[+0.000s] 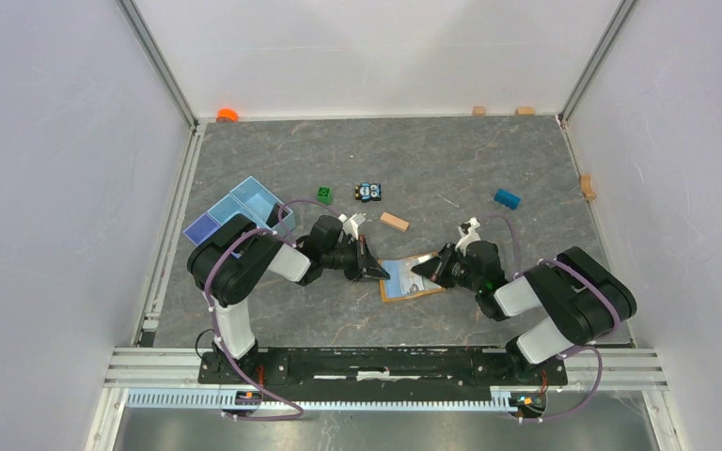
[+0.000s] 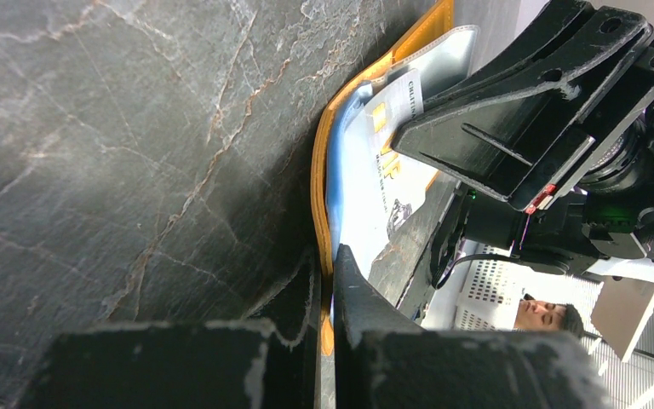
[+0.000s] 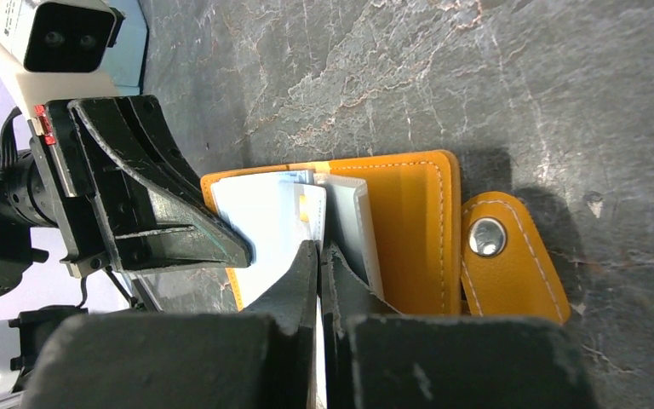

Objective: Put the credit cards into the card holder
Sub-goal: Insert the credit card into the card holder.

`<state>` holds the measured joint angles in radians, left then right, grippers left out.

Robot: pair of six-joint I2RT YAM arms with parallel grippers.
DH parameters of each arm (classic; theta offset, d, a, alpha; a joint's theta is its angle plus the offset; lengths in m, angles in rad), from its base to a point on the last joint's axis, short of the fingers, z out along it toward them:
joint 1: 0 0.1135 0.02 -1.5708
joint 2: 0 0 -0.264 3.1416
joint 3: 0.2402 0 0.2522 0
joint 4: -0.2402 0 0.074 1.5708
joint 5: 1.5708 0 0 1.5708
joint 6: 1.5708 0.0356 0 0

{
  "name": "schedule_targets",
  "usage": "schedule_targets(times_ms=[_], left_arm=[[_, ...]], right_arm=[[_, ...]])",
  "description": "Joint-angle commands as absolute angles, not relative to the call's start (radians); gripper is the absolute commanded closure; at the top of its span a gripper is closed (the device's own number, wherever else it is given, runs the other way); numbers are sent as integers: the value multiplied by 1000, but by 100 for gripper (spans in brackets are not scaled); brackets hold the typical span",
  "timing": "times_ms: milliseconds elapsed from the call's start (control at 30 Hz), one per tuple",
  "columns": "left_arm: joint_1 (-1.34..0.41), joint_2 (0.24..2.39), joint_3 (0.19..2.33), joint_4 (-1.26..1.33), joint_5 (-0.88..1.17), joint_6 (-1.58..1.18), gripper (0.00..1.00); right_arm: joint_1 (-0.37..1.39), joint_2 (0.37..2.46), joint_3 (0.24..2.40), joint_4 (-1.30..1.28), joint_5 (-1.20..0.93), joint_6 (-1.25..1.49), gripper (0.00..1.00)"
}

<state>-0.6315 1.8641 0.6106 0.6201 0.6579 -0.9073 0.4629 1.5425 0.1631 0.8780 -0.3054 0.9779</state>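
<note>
The flat orange-tan folding card holder [image 3: 409, 230] lies open on the grey table, between the two pincers; its long axis runs from one to the other. The left gripper [image 2: 328, 264] is closed on its orange left edge. The right gripper [image 3: 318, 249] is closed at the fold on a thin pale sheet [image 3: 317, 366], card or pocket leaf cannot be told. A light blue plastic credit card [image 3: 264, 213] sits in the left pocket. Both arms are folded low, wrists pointing inward.
</note>
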Motion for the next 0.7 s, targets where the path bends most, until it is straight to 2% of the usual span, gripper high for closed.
schedule_targets(times_ms=[0,667], left_arm=[[-637,1893,605,576,643,-876,96],[-637,1886,607,576,653,-881,86]], right_arm=[[486,1577,128,802,-253,958,100],[552,1665,123,919,-193,1017,100]])
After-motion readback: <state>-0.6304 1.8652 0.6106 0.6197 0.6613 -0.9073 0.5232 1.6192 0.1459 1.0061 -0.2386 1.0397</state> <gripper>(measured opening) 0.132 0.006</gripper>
